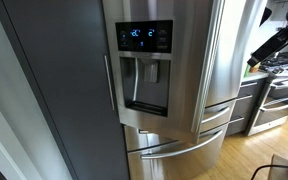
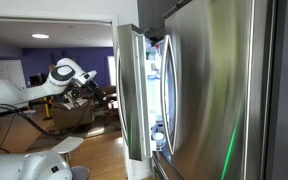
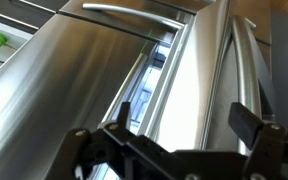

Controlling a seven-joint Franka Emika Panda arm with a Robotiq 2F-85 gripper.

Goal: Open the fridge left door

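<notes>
The stainless-steel fridge (image 1: 219,110) fills both exterior views. Its left door (image 1: 144,100) has a blue-lit display, a dispenser and a long vertical bar handle (image 1: 198,60). In an exterior view the left door (image 2: 132,95) stands ajar, with the lit inside showing behind it. The plain right door (image 2: 214,90) is shut. My gripper (image 2: 84,97) hangs off to the side, apart from the fridge; it also shows in an exterior view (image 1: 259,57). In the wrist view my gripper (image 3: 184,116) is open and empty, facing the lit gap (image 3: 149,75) between the doors and a bar handle (image 3: 234,70).
A dark grey tall cabinet (image 1: 54,90) stands beside the left door. A steel stove (image 1: 274,95) stands past the fridge. A curved drawer handle (image 3: 134,12) shows in the wrist view. A living room with furniture (image 2: 69,115) lies behind my arm.
</notes>
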